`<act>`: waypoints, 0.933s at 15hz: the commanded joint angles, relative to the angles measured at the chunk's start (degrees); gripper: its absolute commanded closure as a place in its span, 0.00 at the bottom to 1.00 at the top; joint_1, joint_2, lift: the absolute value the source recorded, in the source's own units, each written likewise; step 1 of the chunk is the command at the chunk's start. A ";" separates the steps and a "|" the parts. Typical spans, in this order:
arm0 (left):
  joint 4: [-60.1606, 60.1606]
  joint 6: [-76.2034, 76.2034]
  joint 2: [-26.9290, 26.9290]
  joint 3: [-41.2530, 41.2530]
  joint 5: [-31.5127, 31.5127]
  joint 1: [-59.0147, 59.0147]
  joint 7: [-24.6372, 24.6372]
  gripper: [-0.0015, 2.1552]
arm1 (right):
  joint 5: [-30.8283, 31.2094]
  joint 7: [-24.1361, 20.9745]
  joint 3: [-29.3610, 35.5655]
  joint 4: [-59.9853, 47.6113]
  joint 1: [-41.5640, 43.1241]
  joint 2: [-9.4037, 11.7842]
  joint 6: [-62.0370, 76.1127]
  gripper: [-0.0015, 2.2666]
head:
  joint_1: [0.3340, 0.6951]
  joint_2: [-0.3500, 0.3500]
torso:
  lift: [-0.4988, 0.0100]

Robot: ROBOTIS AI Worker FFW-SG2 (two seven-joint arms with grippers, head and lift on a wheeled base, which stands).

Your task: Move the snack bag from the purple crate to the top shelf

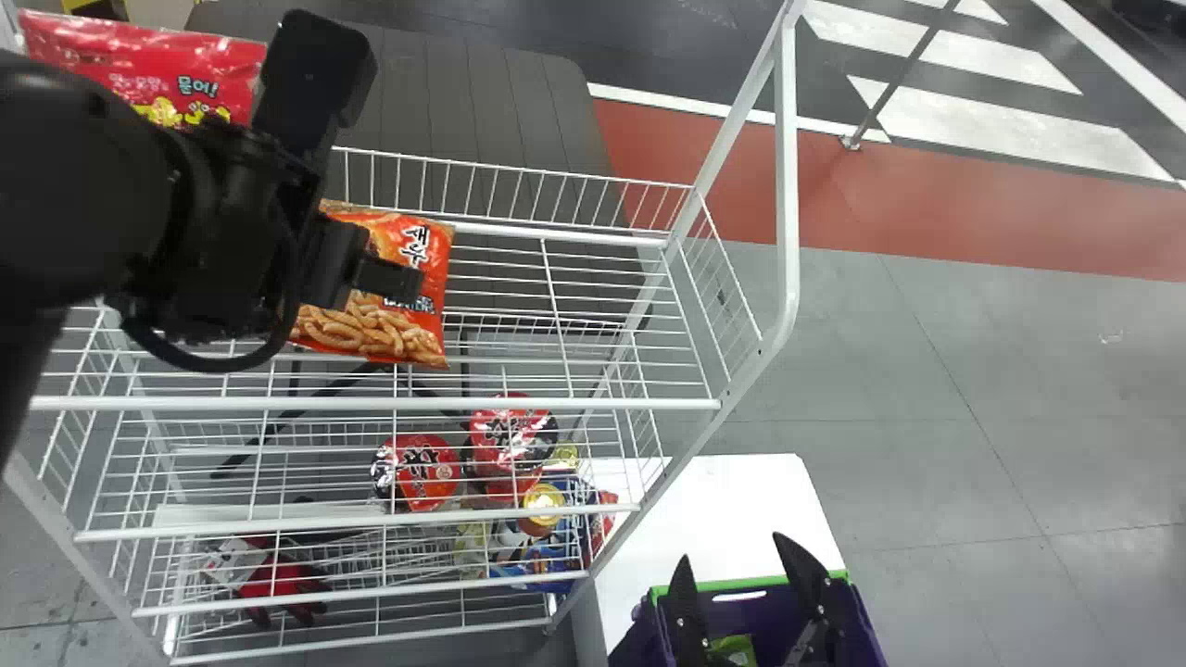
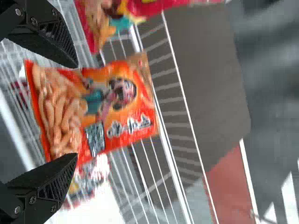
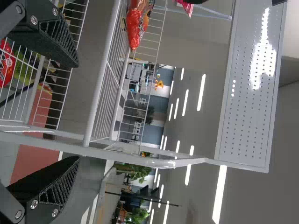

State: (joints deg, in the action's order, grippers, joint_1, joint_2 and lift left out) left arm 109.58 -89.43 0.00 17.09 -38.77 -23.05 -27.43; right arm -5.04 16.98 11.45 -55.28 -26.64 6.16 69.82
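Note:
An orange snack bag point(image 1: 422, 324) lies on the upper wire shelf point(image 1: 602, 239), partly behind my left gripper point(image 1: 380, 176), which stands open over it. In the left wrist view the orange bag point(image 2: 135, 107) is beyond the open left gripper point(image 2: 77, 111), with nothing held. At the bottom right of the head view my right gripper point(image 1: 732, 551) is open above the purple crate point(image 1: 862, 630). A green packet point(image 1: 735, 648) shows inside the crate, between the fingers in that view. The right wrist view has the right gripper point(image 3: 78, 112) spread apart and empty, with shelf wires beyond.
A red bag point(image 1: 139, 65) is at the shelf's far left, beside the left arm. Lower wire shelves hold red cups point(image 1: 426, 472), cans and a red glove point(image 1: 278, 584). A white table point(image 1: 732, 500) stands right of the rack. The rack's white post point(image 1: 786, 185) rises at the right end.

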 commanded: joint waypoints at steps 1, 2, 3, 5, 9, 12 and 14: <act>-1.38 -0.59 -0.15 -0.39 -1.49 -0.68 -0.17 0.07 | 0.38 -0.19 -0.73 0.09 0.09 0.00 0.00 0.05 | 1.00 0.00 | 0.98; -2.96 -0.59 -0.15 -0.04 -1.49 -1.12 -0.17 0.07 | 1.00 -0.72 -0.91 0.26 0.09 0.00 0.18 0.05 | 1.00 0.00 | 0.98; -4.46 -0.59 -0.15 0.57 -1.49 -1.91 -0.61 0.08 | 1.61 -1.33 -1.08 0.61 0.09 0.00 1.41 0.05 | 1.00 0.00 | 0.98; -8.50 0.18 -0.15 2.68 -0.70 -3.58 -1.31 0.08 | 1.70 -1.33 -1.78 0.70 0.09 0.00 2.11 0.05 | 1.00 0.00 | 0.98; -16.15 8.96 -0.15 3.56 -0.26 -5.34 -0.96 0.08 | 1.70 -1.33 -2.40 1.23 0.09 0.00 3.52 0.05 | 1.00 0.00 | 0.98; -17.20 10.72 -0.15 3.12 -0.61 -5.43 -0.69 0.08 | 1.79 -1.33 -2.40 1.32 0.09 0.00 3.69 0.05 | 1.00 0.00 | 0.98; -17.73 12.66 -0.15 3.56 -0.35 -5.61 -1.57 0.09 | 1.88 -1.42 -2.93 1.40 0.09 0.00 4.22 0.05 | 1.00 0.00 | 0.98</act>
State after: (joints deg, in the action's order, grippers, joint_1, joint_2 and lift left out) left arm 92.25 -77.93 0.00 20.38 -39.27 -28.56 -28.76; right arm -3.21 15.60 8.82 -53.95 -26.54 6.13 73.60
